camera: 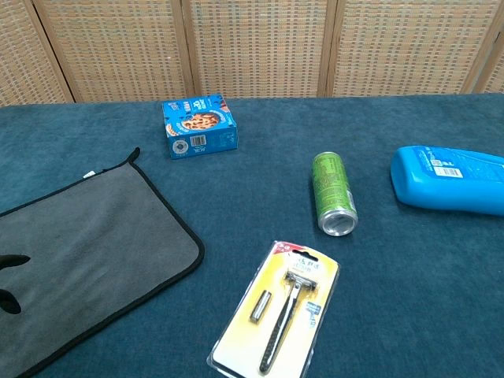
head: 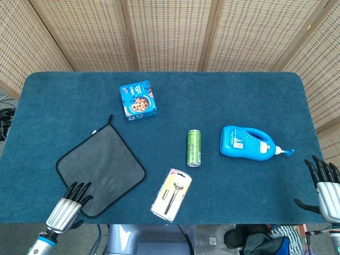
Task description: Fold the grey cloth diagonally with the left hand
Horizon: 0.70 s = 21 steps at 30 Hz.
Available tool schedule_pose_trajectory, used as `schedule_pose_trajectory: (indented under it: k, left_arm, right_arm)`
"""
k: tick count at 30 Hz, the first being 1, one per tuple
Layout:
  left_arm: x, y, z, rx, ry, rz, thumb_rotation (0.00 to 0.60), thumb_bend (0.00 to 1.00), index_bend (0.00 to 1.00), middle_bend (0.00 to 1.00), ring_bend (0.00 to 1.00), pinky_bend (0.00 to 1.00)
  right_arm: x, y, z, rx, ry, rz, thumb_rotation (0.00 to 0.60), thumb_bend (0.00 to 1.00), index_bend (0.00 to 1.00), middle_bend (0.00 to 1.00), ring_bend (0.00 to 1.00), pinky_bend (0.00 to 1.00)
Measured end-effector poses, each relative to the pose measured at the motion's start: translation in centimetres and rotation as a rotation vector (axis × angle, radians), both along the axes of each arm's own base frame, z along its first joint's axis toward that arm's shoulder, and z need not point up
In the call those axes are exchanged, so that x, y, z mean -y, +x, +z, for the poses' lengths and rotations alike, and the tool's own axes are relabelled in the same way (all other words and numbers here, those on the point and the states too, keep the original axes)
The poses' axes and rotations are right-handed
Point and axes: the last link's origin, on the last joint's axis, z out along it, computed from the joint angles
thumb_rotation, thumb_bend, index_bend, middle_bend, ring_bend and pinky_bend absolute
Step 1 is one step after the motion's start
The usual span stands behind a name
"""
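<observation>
1. The left hand (head: 69, 204) sits at the near left edge of the table (head: 239, 95), fingers apart and straight, their tips over the near corner of the cloth (head: 101, 164); it grips nothing. The chest view shows only dark fingertips (camera: 12, 264) at its left border, over the grey fabric.
2. The right hand (head: 326, 188) is at the near right, off the table's corner, fingers spread and holding nothing. Only the head view shows it.
3. The cloth, grey with a black hem, lies flat and unfolded on the near left of the table, set like a diamond, with a small loop at its far corner.
4. A razor pack (head: 171, 194) lies near centre, right of the cloth and apart from it. The chest view shows a yellow card with a red top strip, a black-handled razor and a spare piece under clear plastic; the printing is too small to read.
5. A green can (head: 193, 147) lies on its side just beyond the pack. The chest view shows its silver end facing the camera; its lettering cannot be read.
6. A blue bottle (head: 247, 143) lies on its side to the right of the can, white cap pointing right, with a label that is illegible. The chest view cuts off its cap.
7. A blue cookie box (head: 138, 99) stands farthest, beyond the cloth, showing chocolate-chip cookies on top; the chest view adds a barcode on its near side.
</observation>
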Motion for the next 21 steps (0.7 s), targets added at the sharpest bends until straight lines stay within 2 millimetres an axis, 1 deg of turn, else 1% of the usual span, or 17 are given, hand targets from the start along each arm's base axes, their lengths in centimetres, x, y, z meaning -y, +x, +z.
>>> schedule_pose_trajectory:
  k: [11,21]
  left_arm:
    - [-0.3,0.5,-1.0,0.017,-0.001,-0.007,0.600,0.19,0.27,0.00,0.00,0.00]
    - [-0.5,1.0,-1.4,0.011,-0.006,-0.018,0.600,0.19,0.27,0.00,0.00,0.00]
  right_arm:
    - [0.0,0.0,0.0,0.001,-0.002,0.000,0.600,0.00,0.00,0.00,0.00,0.00]
    - [0.1,0.1,0.1,0.005,-0.006,0.002,0.600,0.00,0.00,0.00,0.00,0.00]
